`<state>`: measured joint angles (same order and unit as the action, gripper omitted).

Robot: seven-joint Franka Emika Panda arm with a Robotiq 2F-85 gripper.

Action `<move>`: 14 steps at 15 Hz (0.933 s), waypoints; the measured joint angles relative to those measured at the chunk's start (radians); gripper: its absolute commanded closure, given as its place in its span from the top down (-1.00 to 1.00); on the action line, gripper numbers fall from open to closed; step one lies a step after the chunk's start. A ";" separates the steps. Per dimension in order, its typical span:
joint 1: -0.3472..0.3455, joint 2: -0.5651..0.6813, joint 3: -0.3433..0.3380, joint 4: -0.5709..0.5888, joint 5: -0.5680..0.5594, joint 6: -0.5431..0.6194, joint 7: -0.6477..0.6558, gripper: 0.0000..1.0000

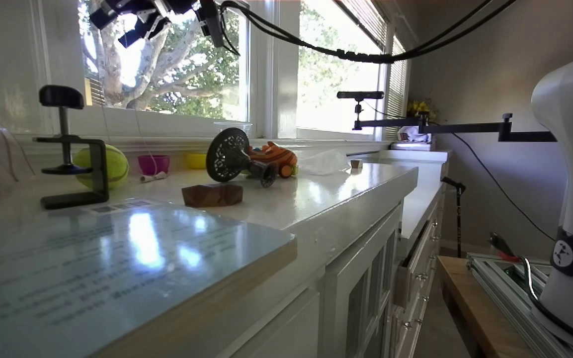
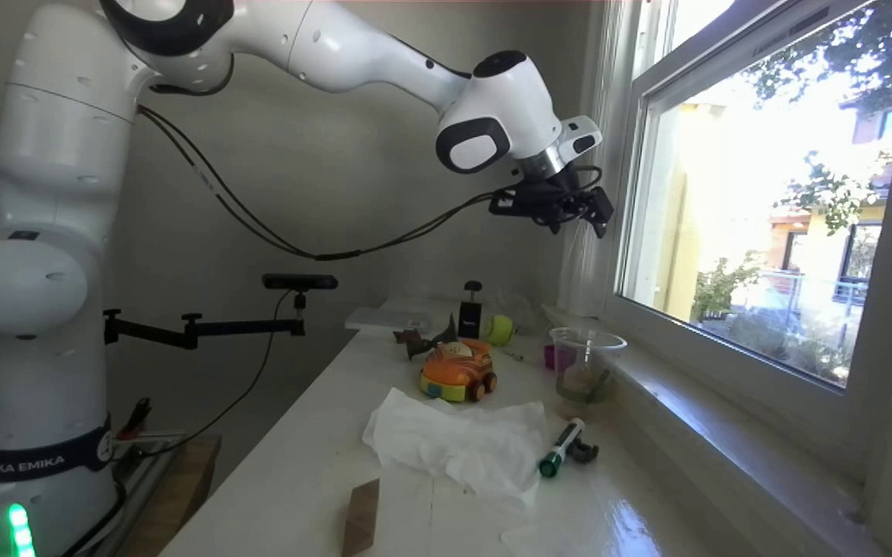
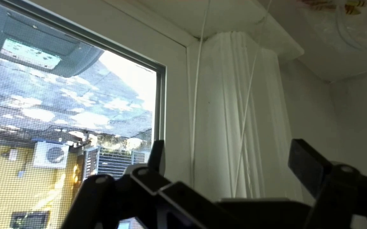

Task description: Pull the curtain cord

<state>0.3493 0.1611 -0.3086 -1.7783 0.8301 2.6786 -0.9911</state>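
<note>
Two long, thin white curtain cords (image 3: 195, 101) hang near the white window frame (image 3: 175, 111), one bending a little, like plain string. My black two-fingered gripper (image 3: 229, 156) is spread wide.

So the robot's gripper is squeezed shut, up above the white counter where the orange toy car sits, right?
Not quite: the gripper is open, with its fingers spread wide apart in the wrist view. It is up above the white counter where the orange toy car sits.
</note>
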 measured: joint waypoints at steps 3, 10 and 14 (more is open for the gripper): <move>0.007 0.024 -0.001 0.026 -0.025 0.030 0.041 1.00; -0.093 -0.043 0.061 0.029 -0.510 0.111 0.475 1.00; -0.178 -0.108 0.154 0.029 -0.722 0.059 0.676 1.00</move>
<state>0.1714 0.0532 -0.1547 -1.7489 0.1085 2.7375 -0.3146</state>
